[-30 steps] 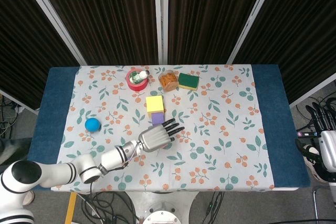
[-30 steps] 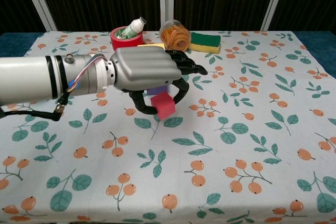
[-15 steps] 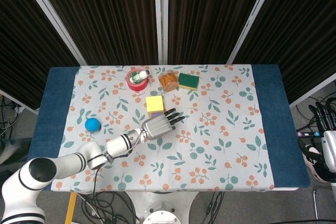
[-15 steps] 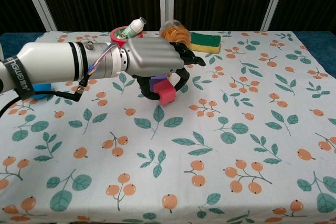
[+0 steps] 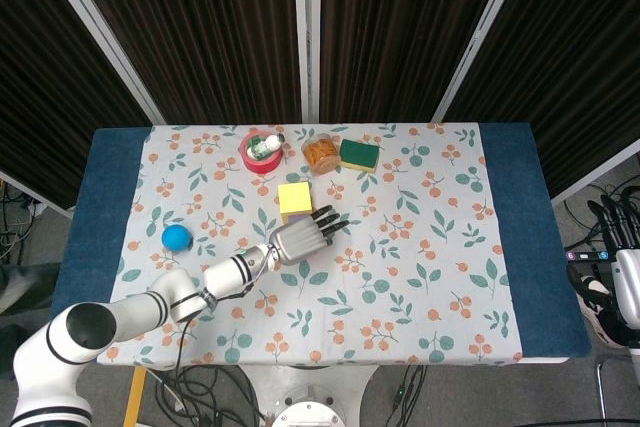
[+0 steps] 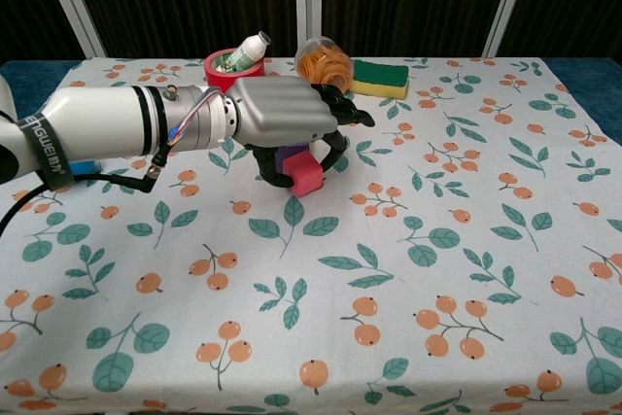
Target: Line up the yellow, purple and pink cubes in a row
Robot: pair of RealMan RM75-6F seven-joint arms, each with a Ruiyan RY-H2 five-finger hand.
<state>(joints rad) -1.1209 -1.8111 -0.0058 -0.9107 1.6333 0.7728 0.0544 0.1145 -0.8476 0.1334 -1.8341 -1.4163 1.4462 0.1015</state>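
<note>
The yellow cube [image 5: 294, 200] sits mid-table, just behind my left hand [image 5: 300, 240]. In the chest view my left hand [image 6: 287, 119] reaches in from the left, and its thumb and curled fingers hold the pink cube [image 6: 307, 178] low over the cloth. The purple cube [image 6: 289, 155] shows right behind the pink one, touching or nearly touching it. In the head view the hand hides the pink cube and all but a strip of the purple one. My right hand [image 5: 612, 222] hangs off the table's right edge, with its fingers extended and nothing in them.
Along the back stand a red tape roll [image 5: 262, 150] with a tube in it, a jar of snacks [image 5: 320, 152] and a green-and-yellow sponge [image 5: 359, 154]. A blue ball [image 5: 176, 237] lies at the left. Bare floral cloth [image 5: 430, 267] stretches to the right.
My left hand has carried the pink cube away from me and lower, up against the purple cube in front of the yellow one. The right hand has not moved.
</note>
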